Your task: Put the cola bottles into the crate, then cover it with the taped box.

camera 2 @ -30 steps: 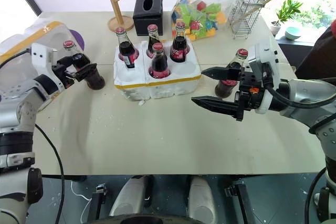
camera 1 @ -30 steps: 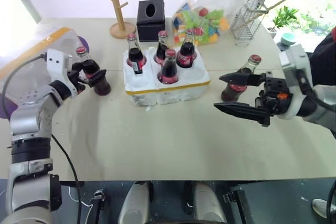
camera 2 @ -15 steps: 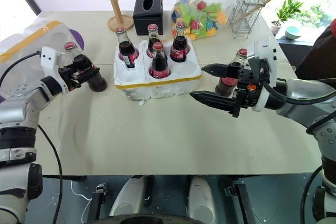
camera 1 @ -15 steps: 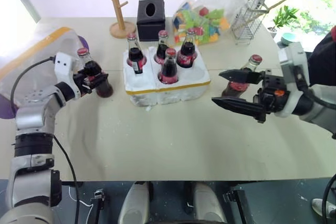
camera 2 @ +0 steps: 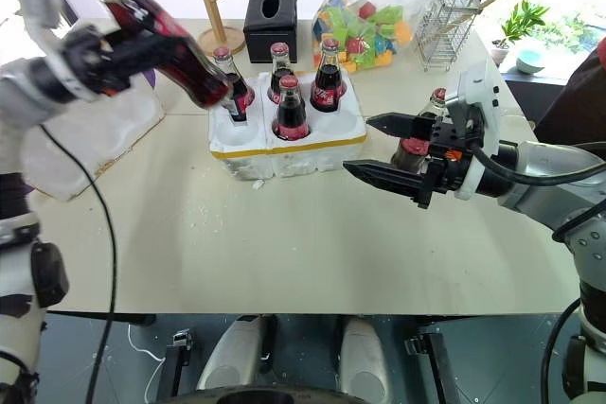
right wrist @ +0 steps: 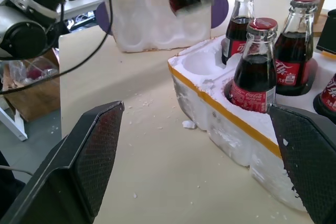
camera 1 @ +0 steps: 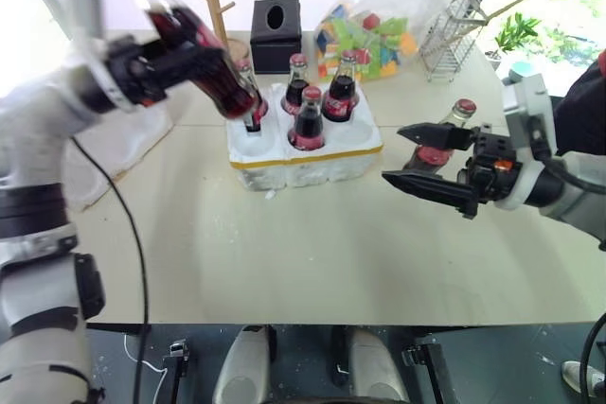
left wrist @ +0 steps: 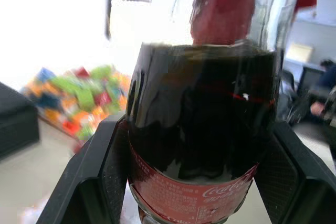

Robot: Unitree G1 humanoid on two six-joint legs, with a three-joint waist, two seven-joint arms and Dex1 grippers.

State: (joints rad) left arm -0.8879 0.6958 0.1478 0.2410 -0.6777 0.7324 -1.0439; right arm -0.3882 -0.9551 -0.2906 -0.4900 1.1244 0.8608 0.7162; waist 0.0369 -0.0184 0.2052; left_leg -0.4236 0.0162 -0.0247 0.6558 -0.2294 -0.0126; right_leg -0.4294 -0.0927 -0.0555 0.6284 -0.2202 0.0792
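Four cola bottles (camera 1: 308, 120) stand in the wells of the crate (camera 1: 303, 153) at the worktop's (camera 1: 312, 253) centre, so its two front wells sit vacant for the rest; a fifth bottle (camera 2: 156, 40) hangs tilted at ten o'clock of the crate, clamped at its body between the left gripper (left wrist: 197, 182) fingers (left wrist: 113, 166), likely for carrying over. The right gripper (camera 1: 426, 163) hovers at three o'clock of the crate, fingers wide apart, with the sixth bottle (camera 1: 456, 113) just behind them; the taped box (right wrist: 157, 17) waits at nine o'clock.

Beige table (camera 1: 284, 253) with crate (camera 1: 303, 153), foam crumbs
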